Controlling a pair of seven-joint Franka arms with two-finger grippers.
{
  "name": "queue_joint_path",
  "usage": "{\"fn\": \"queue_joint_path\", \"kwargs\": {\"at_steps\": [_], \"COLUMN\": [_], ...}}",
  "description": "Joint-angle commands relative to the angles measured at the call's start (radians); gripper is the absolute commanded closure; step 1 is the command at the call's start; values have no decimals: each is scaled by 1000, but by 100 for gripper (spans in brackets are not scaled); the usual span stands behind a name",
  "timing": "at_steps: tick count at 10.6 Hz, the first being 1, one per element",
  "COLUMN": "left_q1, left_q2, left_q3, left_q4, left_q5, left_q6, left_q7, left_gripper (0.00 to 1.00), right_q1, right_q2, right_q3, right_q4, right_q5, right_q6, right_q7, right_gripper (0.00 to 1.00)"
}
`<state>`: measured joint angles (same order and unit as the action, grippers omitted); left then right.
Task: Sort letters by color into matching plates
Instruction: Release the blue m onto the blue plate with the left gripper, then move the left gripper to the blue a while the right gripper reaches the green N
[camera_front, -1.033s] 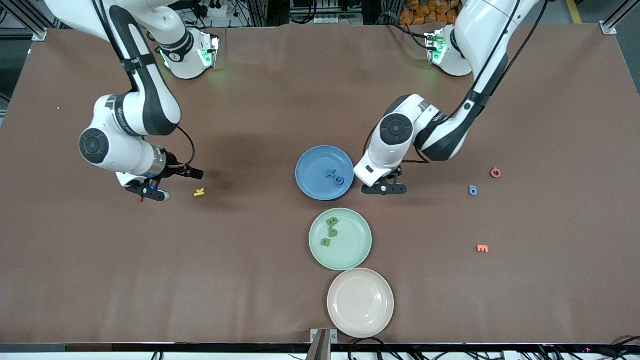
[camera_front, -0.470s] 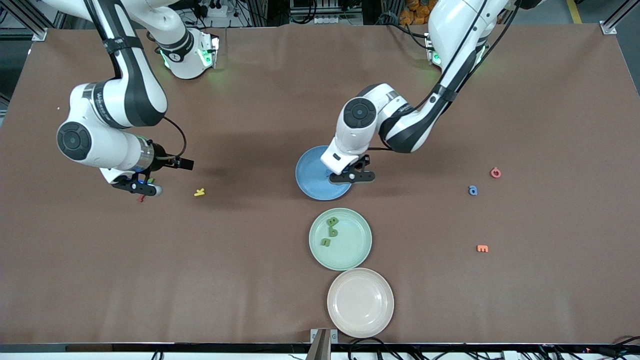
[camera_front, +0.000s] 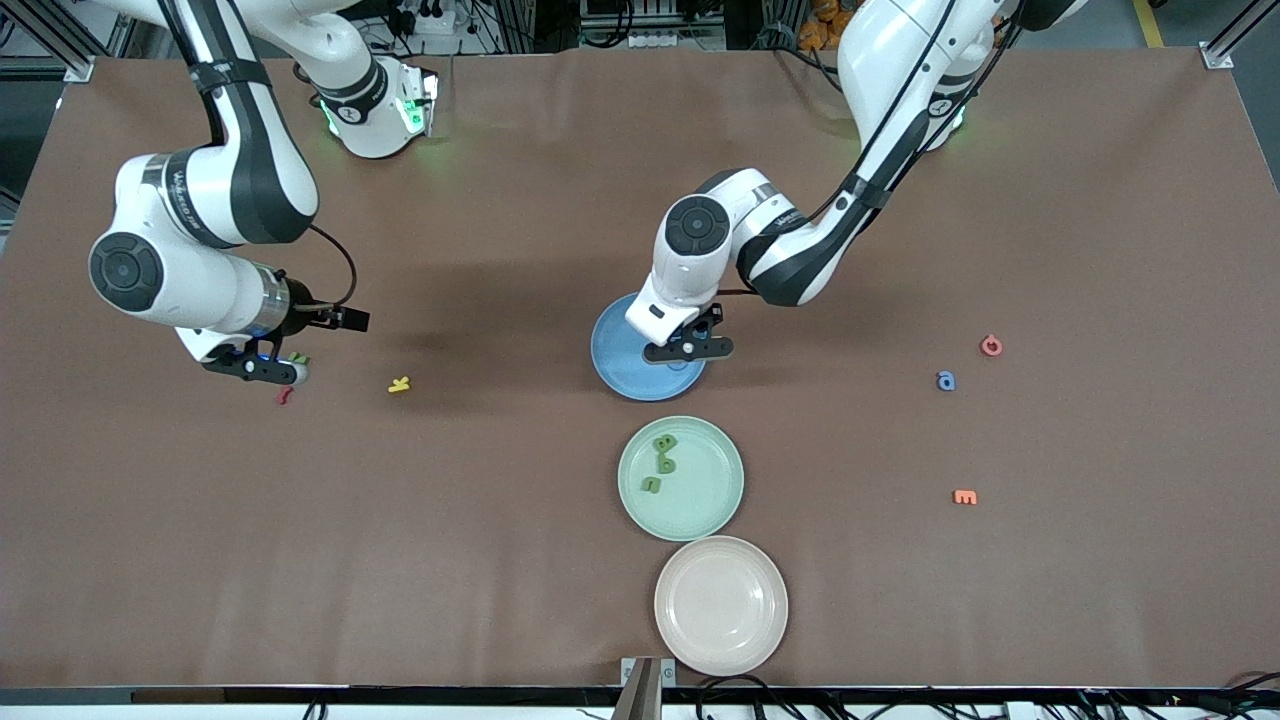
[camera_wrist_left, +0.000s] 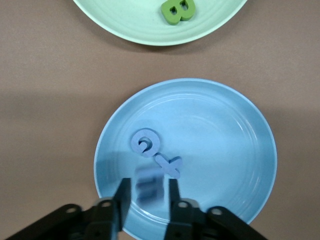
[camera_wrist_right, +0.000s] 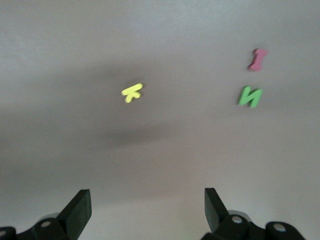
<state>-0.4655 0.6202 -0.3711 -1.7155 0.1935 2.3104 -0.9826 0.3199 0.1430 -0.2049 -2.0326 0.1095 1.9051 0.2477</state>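
Left gripper (camera_front: 688, 348): over the blue plate (camera_wrist_left: 225, 130), jaws slightly apart, looks like it's letting go of a blue letter (camera_wrist_left: 150, 184)
Drop spot: right by the two blues (camera_wrist_left: 169, 165) in that plate
Green plate (camera_front: 705, 490): nearer the camera, holds three greens (camera_front: 663, 462)
Leftovers: blue "a" (camera_front: 945, 381) and green N (camera_wrist_right: 250, 96) are on the table
Right gripper (camera_wrist_right: 147, 210): wide open, empty, up near the N, probably lining up for it

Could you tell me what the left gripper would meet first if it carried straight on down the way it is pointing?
The left gripper points down over the blue plate. A blurred blue letter sits between its fingers; below that it would probably meet the plate's floor, beside the two blue letters lying there.
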Motion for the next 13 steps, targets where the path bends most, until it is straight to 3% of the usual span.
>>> {"fn": "queue_joint_path", "kwargs": {"at_steps": [1,7,13], "left_q1": [-1,194,295], "left_q2": [6,-54,-123], "left_q3": [20,38,40], "left_q4": [22,-32,-143], "left_q5": [11,14,20], "left_q6": [-20,-129,-120], "left_q7": [-13,298,331], "left_gripper": [0,0,0], "right_q1": [-33,-68,-84], "right_q2": [-39,-115,-123], "right_q3": [9,-4,-149], "right_q4": [-47,-49,-189], "right_q5": [-103,-105,-105], "right_q6": [43,44,222], "right_q7": [-89,-188,-191], "right_gripper": [0,0,0]}}
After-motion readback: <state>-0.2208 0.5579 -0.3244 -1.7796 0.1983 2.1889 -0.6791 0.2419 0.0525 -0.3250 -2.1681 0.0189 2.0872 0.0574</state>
